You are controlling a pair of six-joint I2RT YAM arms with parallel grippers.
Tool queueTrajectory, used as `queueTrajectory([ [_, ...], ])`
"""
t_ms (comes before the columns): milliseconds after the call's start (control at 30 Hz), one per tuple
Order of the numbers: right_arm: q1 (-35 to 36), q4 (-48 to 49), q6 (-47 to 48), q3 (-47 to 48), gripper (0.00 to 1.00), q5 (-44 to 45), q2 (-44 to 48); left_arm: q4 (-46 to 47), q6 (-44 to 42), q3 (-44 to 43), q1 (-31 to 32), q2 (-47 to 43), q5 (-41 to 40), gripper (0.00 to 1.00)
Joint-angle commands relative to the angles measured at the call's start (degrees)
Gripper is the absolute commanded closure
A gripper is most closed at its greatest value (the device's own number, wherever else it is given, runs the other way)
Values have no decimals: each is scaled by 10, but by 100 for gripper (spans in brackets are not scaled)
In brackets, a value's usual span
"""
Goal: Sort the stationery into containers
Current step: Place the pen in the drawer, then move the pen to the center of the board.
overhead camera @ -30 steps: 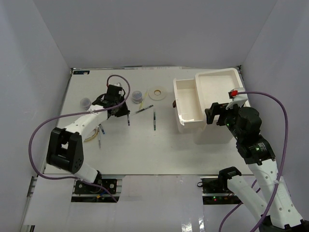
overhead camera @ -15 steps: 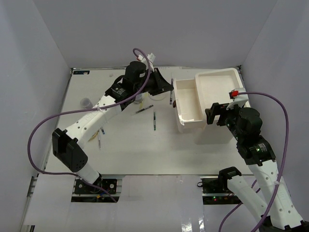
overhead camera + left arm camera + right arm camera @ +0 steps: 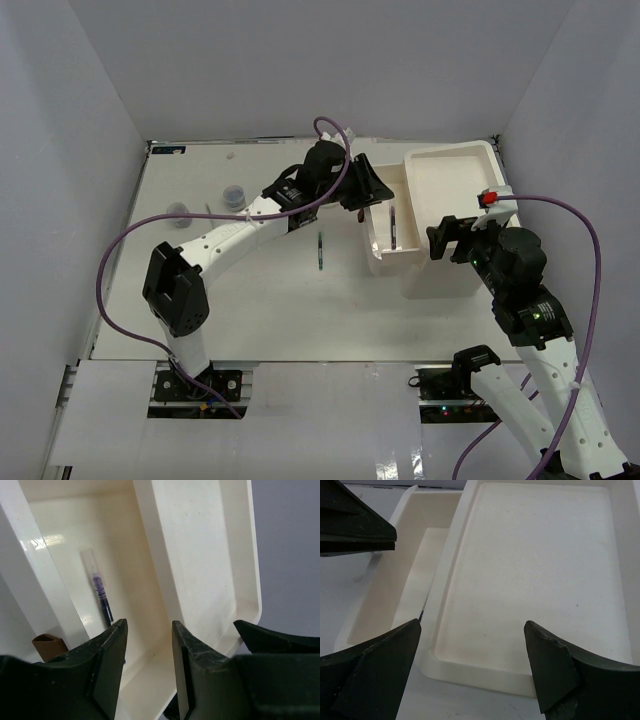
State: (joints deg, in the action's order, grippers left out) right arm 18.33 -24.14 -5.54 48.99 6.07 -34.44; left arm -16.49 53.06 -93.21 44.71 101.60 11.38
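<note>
Pen [image 3: 100, 592] down inside the pulled-out drawer [image 3: 130, 555] right of centre, left hand [image 3: 148, 632] released and empty above it, right hand [image 3: 471, 627] spread wide over the tray [image 3: 545, 555]: lift straight clear of the drawer wall before reaching for the loose pen [image 3: 320, 250] on the desk [image 3: 260, 300].

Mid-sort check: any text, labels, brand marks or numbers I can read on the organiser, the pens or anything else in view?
None can be read in any view.
The white organiser is plain: no brand or label shows.
The pen in its open drawer shows no print.
A small dark tag at the far left corner of the table is too small to read.
</note>
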Motion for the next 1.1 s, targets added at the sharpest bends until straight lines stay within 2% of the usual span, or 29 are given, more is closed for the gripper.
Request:
queueTrajectory([
  [0,-2,3,3,-3,10,9,9,19,-2,-28,0,-14,-20,47],
  [133,-2,4,5,-5,10,9,8,-5,-43,-32,-1,-34,-56,37],
  [233,-2,3,9,-3,10,8,9,-63,-95,-26,-2,-67,-100,36],
  [367,-2,4,11,-5,10,10,8,-138,-153,5,-9,-125,-227,34],
  [533,-2,4,12,-7,10,9,4,-252,-188,47,-25,-177,-323,24],
  [633,-2,5,12,-7,10,9,3,-264,-186,94,-36,-187,-320,18],
  [767,-2,5,10,-8,10,3,2,-258,-167,147,-38,-159,-290,12],
  [1067,-2,5,9,-21,10,1,10,-202,-144,151,-38,-32,-296,13],
])
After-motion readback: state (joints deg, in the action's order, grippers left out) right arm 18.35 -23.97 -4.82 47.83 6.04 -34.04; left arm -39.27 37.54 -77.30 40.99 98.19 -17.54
